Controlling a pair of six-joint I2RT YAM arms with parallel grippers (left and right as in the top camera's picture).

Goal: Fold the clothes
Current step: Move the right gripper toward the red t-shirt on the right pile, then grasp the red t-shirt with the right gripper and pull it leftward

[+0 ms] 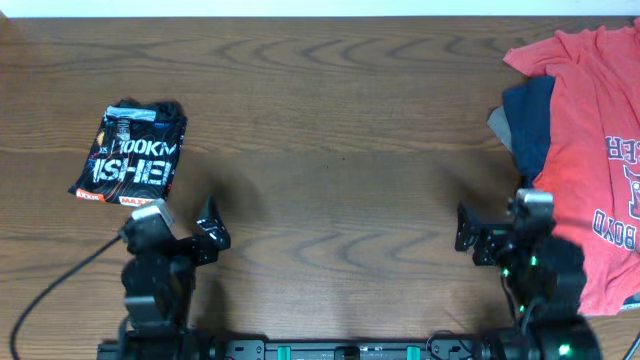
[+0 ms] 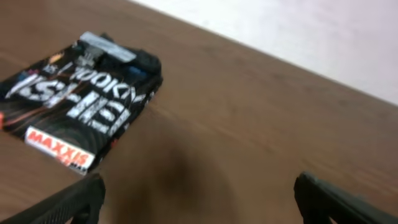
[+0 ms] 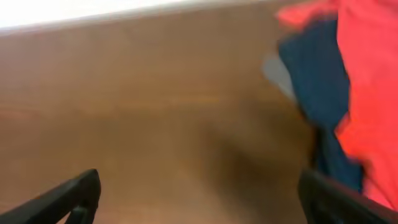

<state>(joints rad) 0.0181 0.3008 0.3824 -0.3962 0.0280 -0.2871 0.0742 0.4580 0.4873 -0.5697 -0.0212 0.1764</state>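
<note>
At the right edge, the coral-red shirt (image 1: 585,130) runs near-to-far; left pincer (image 2: 198,185) and right pincer (image 3: 199,182) gape empty.

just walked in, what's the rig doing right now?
It is folding clothes and is between grasps. Both hands are open and empty. The left hand hovers near a black T-shirt, already folded into a packet on the left of the table. The right hand is beside the unfolded pile on the right, where a coral-red T-shirt lies partly over a navy T-shirt. Neither hand touches cloth.
</note>
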